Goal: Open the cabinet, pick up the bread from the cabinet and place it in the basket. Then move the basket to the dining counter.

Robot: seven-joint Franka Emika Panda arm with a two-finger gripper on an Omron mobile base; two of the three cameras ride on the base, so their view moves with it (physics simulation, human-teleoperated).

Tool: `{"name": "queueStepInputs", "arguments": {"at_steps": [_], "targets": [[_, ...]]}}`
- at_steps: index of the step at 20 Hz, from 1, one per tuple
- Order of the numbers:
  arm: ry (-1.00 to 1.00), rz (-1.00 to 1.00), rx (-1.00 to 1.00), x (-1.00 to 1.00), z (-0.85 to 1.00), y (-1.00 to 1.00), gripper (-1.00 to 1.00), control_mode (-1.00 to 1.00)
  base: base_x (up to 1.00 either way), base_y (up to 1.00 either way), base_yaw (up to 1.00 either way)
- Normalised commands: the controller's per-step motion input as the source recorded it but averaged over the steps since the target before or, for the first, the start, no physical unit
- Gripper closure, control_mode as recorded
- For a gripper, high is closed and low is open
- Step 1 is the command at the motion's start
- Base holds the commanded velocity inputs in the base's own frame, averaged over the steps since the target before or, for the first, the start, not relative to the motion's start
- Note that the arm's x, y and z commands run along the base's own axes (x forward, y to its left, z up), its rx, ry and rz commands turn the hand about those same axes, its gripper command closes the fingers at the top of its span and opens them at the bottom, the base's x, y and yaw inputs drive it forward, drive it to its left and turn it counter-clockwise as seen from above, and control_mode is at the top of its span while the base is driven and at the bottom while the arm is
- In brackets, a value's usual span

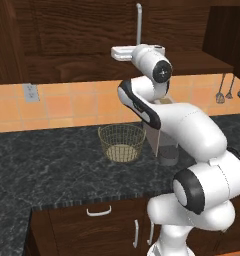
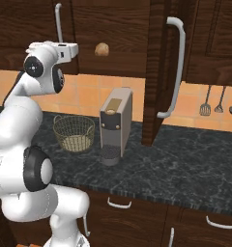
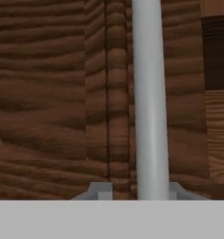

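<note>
The gripper is held up high against the cabinet, right at the long silver handle of the left door. In the hand view the handle is seen running straight up from 6 o'clock to 12 o'clock, and two small grey finger tips are seen at the bottom, one on each side of it. The jaws are set close around the handle, but whether they are pressed tight on it cannot be told. In the right base view the white hand is seen at the bottom end of that same handle, with the bar going up toward 12 o'clock from it. The right door is seen swung open, with its own curved silver handle on the edge. The bread is seen inside the cabinet — a small golden lump at about 3 o'clock from the hand, near it but not touching. The basket is seen down on the black speckled counter, at about 6 o'clock from the hand and well below it. A grey coffee machine is stood just beside the basket, at its 3 o'clock. In the left base view the basket is seen at about 7 o'clock from the hand — well apart from it.
</note>
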Motion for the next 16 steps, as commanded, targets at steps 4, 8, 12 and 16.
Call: {"name": "queueStepInputs", "arguments": {"at_steps": [4, 8, 12, 16], "targets": [[0.07, 0.0, -0.01, 0.04, 0.07, 0.21, 1.0, -1.0, 0.0, 0.0, 0.0], [0.01, 0.0, 0.0, 0.04, 0.0, 0.05, 1.0, -1.0, 0.0, 0.0, 0.0], [0.02, 0.01, 0.0, -0.06, 0.0, 0.22, 1.0, -1.0, 0.0, 0.0, 0.0], [0.0, 0.03, 0.0, -0.3, 0.0, 0.5, 1.0, -1.0, 0.0, 0.0, 0.0]]}}
